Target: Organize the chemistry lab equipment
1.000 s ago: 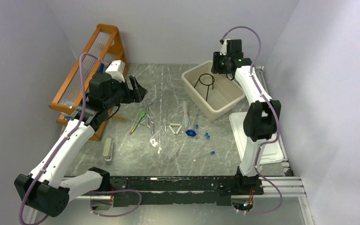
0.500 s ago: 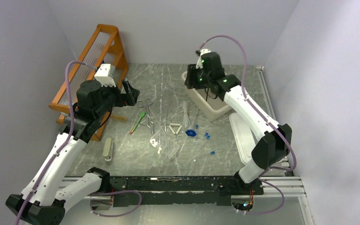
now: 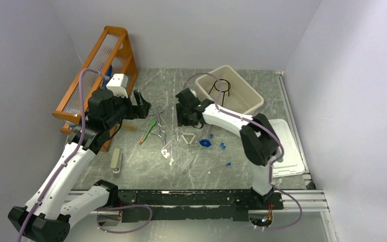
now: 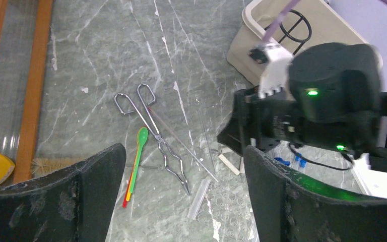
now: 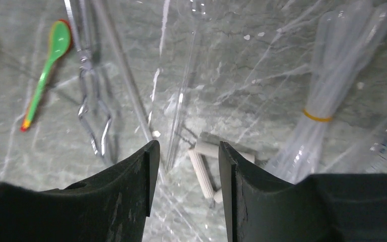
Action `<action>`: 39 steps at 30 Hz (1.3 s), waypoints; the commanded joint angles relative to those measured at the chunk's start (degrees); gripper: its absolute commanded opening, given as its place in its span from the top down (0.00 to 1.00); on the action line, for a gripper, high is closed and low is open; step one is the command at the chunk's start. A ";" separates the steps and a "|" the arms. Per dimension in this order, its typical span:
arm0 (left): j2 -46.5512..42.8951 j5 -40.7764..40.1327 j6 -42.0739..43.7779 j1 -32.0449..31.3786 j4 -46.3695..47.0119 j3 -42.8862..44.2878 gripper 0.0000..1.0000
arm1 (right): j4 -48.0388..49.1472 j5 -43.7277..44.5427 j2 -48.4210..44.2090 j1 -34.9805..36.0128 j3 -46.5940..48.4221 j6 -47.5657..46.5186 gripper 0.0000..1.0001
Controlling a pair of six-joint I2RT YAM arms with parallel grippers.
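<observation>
The triangle [image 5: 201, 174] is lying flat on the table [image 3: 146, 166], light, stiff, probably brittle; pinching one side looks safest. The right gripper [image 5: 186, 146] is hovering over it, half-open, empty. The left gripper [image 4: 181, 151] is gaping wide, empty, near the forceps [image 4: 153, 131].

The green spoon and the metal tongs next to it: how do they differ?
The green spoon is coloured, with a red and yellow tip on its handle; the metal tongs are bare silver. The spoon is one slim piece with a small bowl; the tongs are two crossed arms with ring handles. The tongs are the longer. Both lie flat on the grey table, side by side, and neither is held.
</observation>
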 commanded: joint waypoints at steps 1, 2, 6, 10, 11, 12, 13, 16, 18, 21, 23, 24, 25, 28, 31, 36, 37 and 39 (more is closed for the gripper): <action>0.24 2.24 -0.29 -0.21 1.67 -0.34 0.10 | -2.13 4.16 7.19 0.87 7.11 4.13 0.51; 0.43 2.30 -0.22 -0.21 1.71 -0.28 0.10 | -3.25 5.07 8.84 0.93 8.59 4.42 0.51; 0.90 2.07 0.22 -0.21 1.46 -0.14 0.10 | -3.85 5.57 12.67 0.90 11.04 4.05 0.52; 1.16 2.16 0.33 -0.21 1.45 -0.28 0.10 | -5.70 4.98 15.58 1.13 14.12 3.13 0.53; 1.17 2.12 0.31 -0.21 1.52 -0.36 0.10 | -6.01 4.92 16.07 1.17 14.67 3.03 0.53; 1.13 2.05 0.22 -0.21 1.60 -0.53 0.10 | -6.17 4.82 16.65 1.24 15.13 2.84 0.54; 1.16 2.00 0.14 -0.21 1.69 -0.62 0.11 | -6.30 4.86 17.05 1.34 15.48 2.87 0.54; 1.17 2.00 -0.10 -0.21 1.73 -0.84 0.11 | -7.31 4.96 18.52 1.44 16.98 3.27 0.59; 1.10 1.96 -0.08 -0.21 1.71 -1.05 0.11 | -7.99 5.03 19.55 1.47 17.87 3.71 0.64; 1.17 1.82 -0.09 -0.21 1.68 -1.20 0.11 | -8.20 4.88 20.60 1.50 18.62 5.19 0.72; 1.26 1.69 -0.08 -0.21 1.23 -0.88 0.11 | -7.98 4.54 21.20 1.49 19.18 6.19 0.79; 1.26 1.60 -0.06 -0.21 1.07 -0.73 0.11 | -7.71 4.25 21.39 1.50 19.36 6.62 0.83; 1.17 1.52 -0.06 -0.21 0.91 -0.68 0.11 | -7.36 4.03 21.55 1.48 19.57 7.18 0.87; 0.87 0.97 -0.47 -0.21 0.89 -0.68 0.11 | -4.75 3.31 21.18 1.51 19.12 8.08 0.95; 1.20 0.73 -0.38 -0.21 0.56 0.24 0.11 | -1.32 2.45 19.52 1.51 19.12 7.47 1.00; 1.46 1.95 0.17 -0.21 0.52 1.19 0.11 | 4.32 1.77 12.23 1.21 18.75 3.17 1.00; 1.36 3.05 0.56 -0.21 0.97 1.13 0.12 | 5.65 0.87 10.48 0.84 18.60 2.10 1.00; 1.00 5.25 0.80 -0.21 1.68 0.81 0.12 | 6.66 -0.82 7.06 -0.39 18.43 0.13 1.00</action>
